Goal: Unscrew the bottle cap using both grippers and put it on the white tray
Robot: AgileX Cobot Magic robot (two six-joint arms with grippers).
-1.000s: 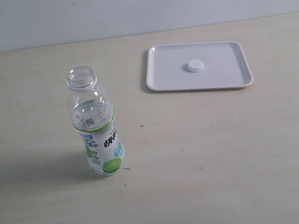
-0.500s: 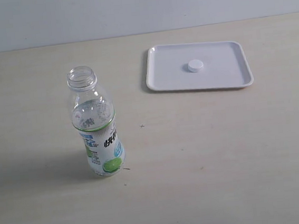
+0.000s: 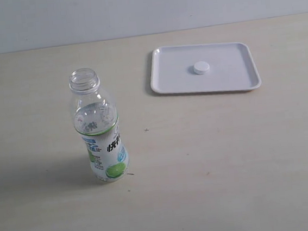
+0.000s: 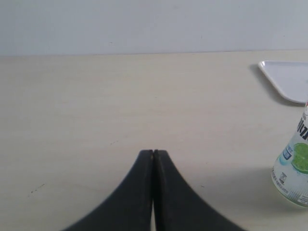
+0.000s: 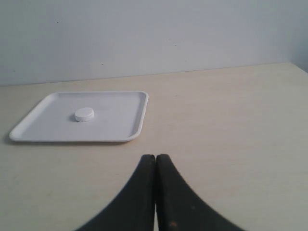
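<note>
Task is likely finishing: the small round white plastic cap (image 5: 84, 114) is lying on the flat white plastic tray (image 5: 120, 115), well ahead of the right gripper (image 5: 155, 157); it and the left gripper (image 4: 153, 152) are sitting pinched together, empty.

The bottle cap (image 5: 84, 114) lies on the white tray (image 5: 125, 120), beyond the closed right gripper (image 5: 155, 161).

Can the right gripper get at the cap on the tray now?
Probably yes: only bare table lies between the shut right gripper and the bottle cap on the white tray. It must open first.
</note>
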